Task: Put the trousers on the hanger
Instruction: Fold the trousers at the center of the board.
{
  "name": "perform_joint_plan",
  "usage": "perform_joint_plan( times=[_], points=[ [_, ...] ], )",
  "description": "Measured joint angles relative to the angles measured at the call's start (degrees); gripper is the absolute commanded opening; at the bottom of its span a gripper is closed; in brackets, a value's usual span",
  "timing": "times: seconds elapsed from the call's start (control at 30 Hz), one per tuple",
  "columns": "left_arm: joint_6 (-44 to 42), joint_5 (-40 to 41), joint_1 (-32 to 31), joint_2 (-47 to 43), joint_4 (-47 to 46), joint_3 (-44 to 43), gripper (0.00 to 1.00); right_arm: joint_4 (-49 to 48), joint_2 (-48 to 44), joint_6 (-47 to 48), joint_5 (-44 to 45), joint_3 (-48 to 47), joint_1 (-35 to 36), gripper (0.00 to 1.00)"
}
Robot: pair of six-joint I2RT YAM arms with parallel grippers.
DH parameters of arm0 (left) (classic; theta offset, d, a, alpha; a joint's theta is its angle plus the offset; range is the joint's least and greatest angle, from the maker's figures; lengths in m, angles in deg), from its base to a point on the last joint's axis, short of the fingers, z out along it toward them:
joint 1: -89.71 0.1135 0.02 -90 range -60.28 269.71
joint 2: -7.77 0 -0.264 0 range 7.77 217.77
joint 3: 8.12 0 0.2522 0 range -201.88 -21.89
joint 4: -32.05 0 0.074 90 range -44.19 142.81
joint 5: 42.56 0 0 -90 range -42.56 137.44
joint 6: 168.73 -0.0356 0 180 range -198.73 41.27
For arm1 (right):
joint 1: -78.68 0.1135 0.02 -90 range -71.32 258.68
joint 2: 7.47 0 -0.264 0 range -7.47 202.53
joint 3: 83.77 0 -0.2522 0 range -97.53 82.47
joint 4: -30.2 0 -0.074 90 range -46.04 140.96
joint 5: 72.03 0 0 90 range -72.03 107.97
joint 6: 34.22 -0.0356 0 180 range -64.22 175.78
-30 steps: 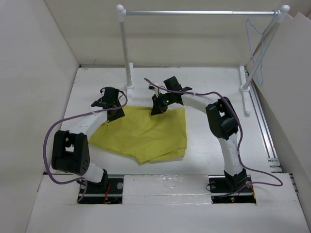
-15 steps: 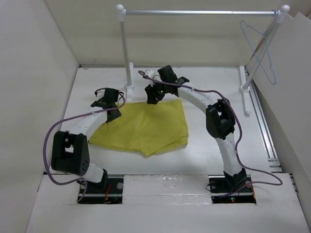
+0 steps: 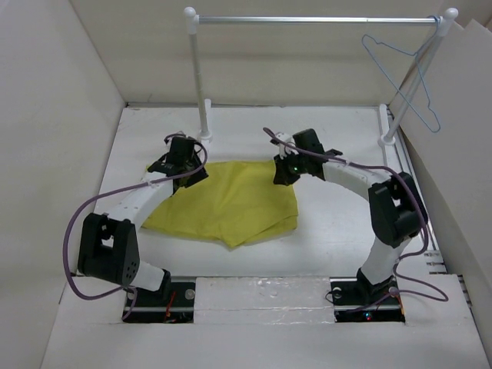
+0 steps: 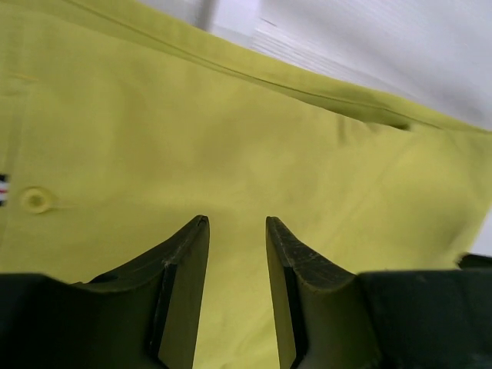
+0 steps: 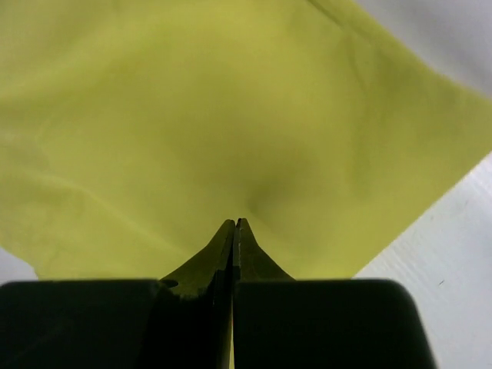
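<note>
Trousers on the table, rail and hanger behind.
The trousers (image 3: 231, 204) lie spread flat on the table (image 3: 330, 223), near its middle, a little to the left. The rail (image 3: 315, 19) stands at the back of the table. Its left post is just behind the trousers and its right post is far off to the right. The hanger (image 3: 400, 73) hangs on the right end of the rail, well apart from the trousers. The left gripper (image 3: 183, 163) is over the trousers' far left corner. The right gripper (image 3: 283, 175) is at their far right corner.
</note>
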Motion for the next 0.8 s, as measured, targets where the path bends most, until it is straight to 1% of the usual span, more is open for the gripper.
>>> perform_joint_plan(
  times=[0.07,0.2,0.33,0.4,0.5,0.53,0.57,0.6,0.63,0.67,0.7,0.73,0.77,0.8],
  points=[
    [0.3,-3.2,-1.0,1.2,-2.3,0.0,0.32,-3.7,-1.2,-1.2,-0.4,6.4,-1.6,0.00],
    [1.4,-5.8,-0.6,6.2,-4.1,0.0,0.30,-8.8,-2.1,-4.3,-0.9,17.7,-4.5,0.00],
    [3.4,-4.6,6.6,12.2,-4.1,2.2,0.28,-13.4,-6.4,-7.4,-0.3,23.8,-4.4,0.00],
    [4.9,-5.3,10.0,11.5,-4.2,4.0,0.29,-14.2,-8.3,-8.5,0.2,26.1,-3.7,0.00],
    [5.1,-3.7,12.2,7.7,-3.2,4.8,0.29,-12.5,-11.1,-9.4,0.7,28.0,-2.1,0.00],
    [5.1,-3.0,12.4,6.4,-2.9,4.8,0.29,-11.1,-12.0,-9.4,0.8,28.0,-1.7,0.04],
    [5.1,-2.4,12.5,5.0,-2.3,4.6,0.29,-9.4,-13.1,-9.5,1.0,27.8,-1.3,0.11],
    [5.1,-1.6,12.0,3.5,-1.6,4.1,0.29,-7.0,-14.3,-9.4,1.3,27.1,-1.1,0.21],
    [5.1,-1.0,11.3,2.1,-1.0,3.2,0.26,-3.9,-15.3,-9.1,1.5,25.6,-1.0,0.37],
    [4.8,-0.9,10.2,0.9,-0.6,2.0,0.23,-0.6,-16.3,-8.5,1.7,23.0,-1.0,0.44],
    [4.4,-0.9,8.9,-0.3,-0.6,0.3,0.19,1.9,-17.1,-7.6,2.1,19.7,-1.1,0.47],
    [4.0,-1.1,7.5,-1.3,-0.9,-1.4,0.09,4.8,-17.7,-6.4,2.4,15.1,-1.4,0.46],
    [3.4,-1.4,5.9,-2.2,-1.2,-3.3,0.01,7.1,-17.9,-5.3,2.5,10.1,-1.9,0.37],
    [2.8,-1.7,4.2,-3.0,-1.7,-5.1,0.00,8.2,-18.0,-4.0,2.8,4.0,-2.8,0.22]
  ],
)
